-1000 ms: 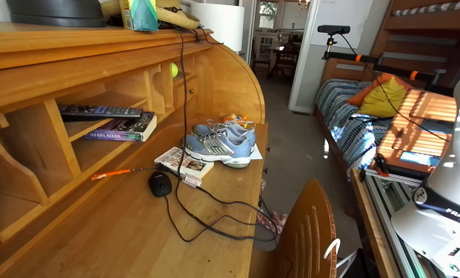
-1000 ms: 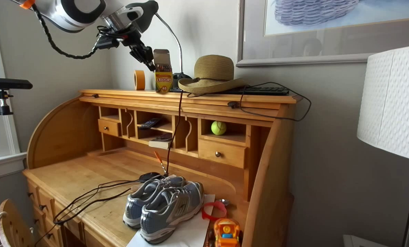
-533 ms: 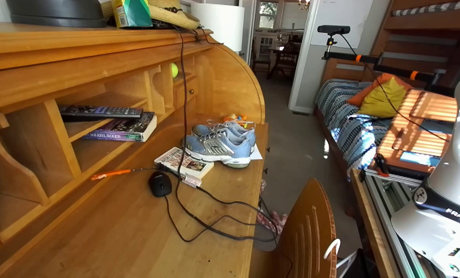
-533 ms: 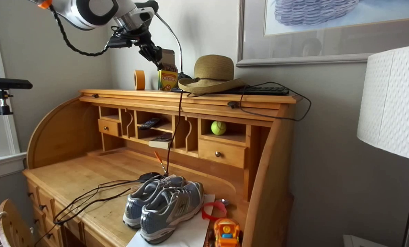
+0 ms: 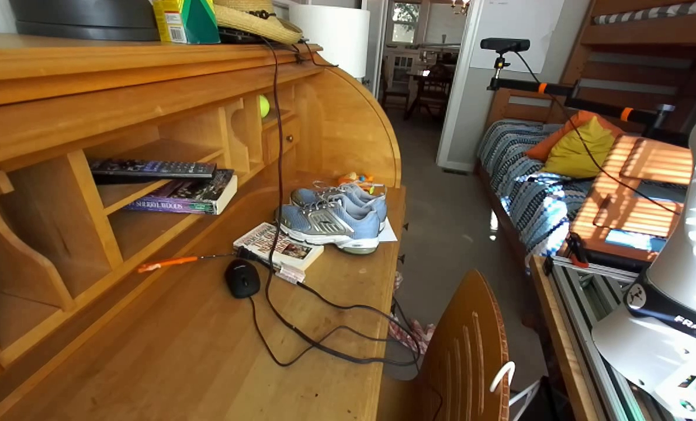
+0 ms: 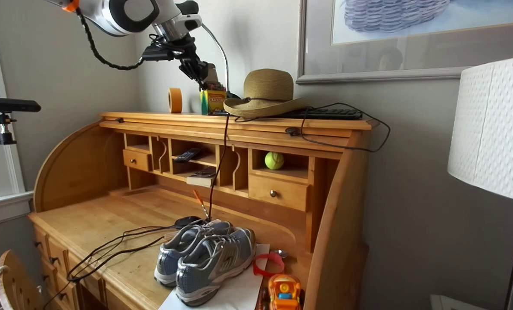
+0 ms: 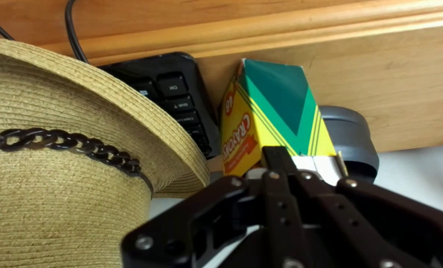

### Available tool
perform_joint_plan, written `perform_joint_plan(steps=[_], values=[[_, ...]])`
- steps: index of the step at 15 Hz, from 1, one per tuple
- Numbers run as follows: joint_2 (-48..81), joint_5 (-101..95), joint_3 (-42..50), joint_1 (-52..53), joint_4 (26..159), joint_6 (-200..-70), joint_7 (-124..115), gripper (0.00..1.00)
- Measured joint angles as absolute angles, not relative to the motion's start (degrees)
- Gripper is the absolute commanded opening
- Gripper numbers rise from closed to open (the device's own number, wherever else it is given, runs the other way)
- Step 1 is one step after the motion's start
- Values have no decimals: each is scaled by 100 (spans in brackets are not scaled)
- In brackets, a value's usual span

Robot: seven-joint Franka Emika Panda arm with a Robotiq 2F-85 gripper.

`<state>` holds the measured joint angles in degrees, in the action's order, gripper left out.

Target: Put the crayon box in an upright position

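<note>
In the wrist view, near two o'clock, the yellow-and-green cardboard crayon box (image 7: 271, 111) bears CRAYONS along one side, with 48 between eleven and twelve o'clock from that word; finer print on it is illegible. At ten o'clock from the word, the black plastic keyboard (image 7: 180, 98) has keys marked Ctrl, Shift with an arrow, and Caps Lock. In an exterior view, at nine o'clock, the purple-spined paperback book (image 5: 178, 203) reads SHERRYL WOODS; at eight o'clock, the cover print of the pale-edged paperback (image 5: 296, 251) is too small. Between three and four o'clock, the white robot arm (image 5: 686, 263) says FRANKA on its black band.
</note>
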<state>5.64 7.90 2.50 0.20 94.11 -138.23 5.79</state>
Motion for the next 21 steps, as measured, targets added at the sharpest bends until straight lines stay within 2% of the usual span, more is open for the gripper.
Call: perform_joint_plan(steps=[1, 9, 17, 21], values=[[564, 804, 249, 11, 9385, -13765, 579, 40], [71, 1169, 192, -12, 9635, -13582, 773, 100], [-1646, 1368, 196, 4, 11169, -12952, 1024, 100], [-1985, 1340, 205, 4, 11493, -12952, 1024, 100]])
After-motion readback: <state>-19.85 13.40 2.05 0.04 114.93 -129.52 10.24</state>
